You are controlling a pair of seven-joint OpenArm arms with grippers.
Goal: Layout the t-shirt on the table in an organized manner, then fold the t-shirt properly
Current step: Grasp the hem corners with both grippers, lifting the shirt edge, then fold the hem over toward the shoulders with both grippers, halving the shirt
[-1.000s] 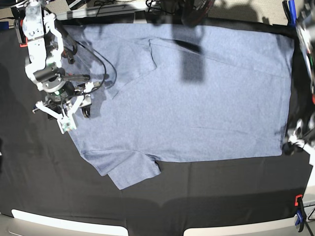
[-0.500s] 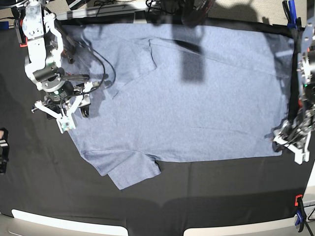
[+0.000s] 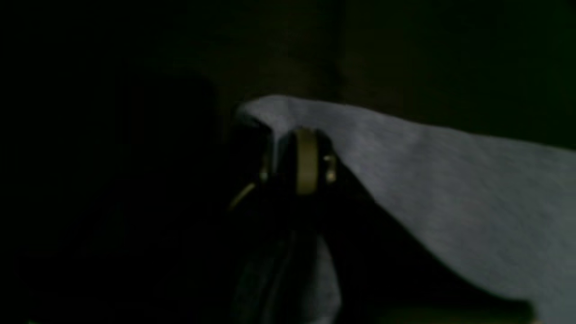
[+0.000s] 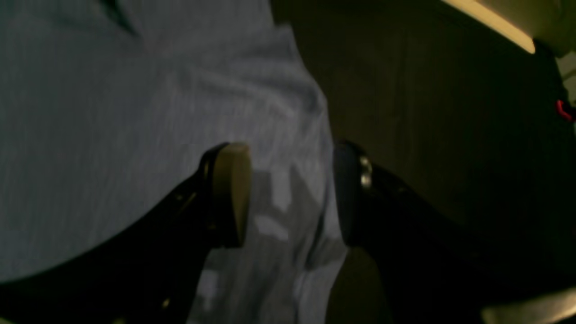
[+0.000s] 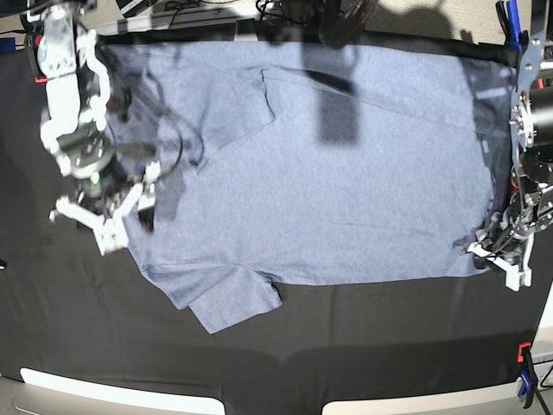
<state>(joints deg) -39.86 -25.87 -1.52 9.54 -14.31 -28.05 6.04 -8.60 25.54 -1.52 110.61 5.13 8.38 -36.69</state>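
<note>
The blue-grey t-shirt point(image 5: 346, 190) lies spread flat on the black table point(image 5: 346, 346), plain side up, with one sleeve folded at the lower left. My left gripper point(image 5: 494, 259) is at the shirt's lower right hem corner. In the left wrist view it point(image 3: 306, 166) is shut on that corner, and the t-shirt point(image 3: 450, 193) rises in a small peak at the tips. My right gripper point(image 5: 121, 220) is at the shirt's left edge. In the right wrist view it point(image 4: 290, 193) stands open, its fingers straddling the edge of the t-shirt point(image 4: 112, 112).
An orange-and-blue clamp point(image 5: 524, 363) grips the table's near right edge, a red clamp point(image 5: 39, 78) the far left, and a blue one point(image 5: 510, 22) the far right. White panels point(image 5: 112, 393) line the front edge. Cables lie beyond the back edge.
My left arm came in from the right edge to the shirt's hem corner and its gripper shut on it, nudging the corner inward. The right gripper drifted slightly down and left.
</note>
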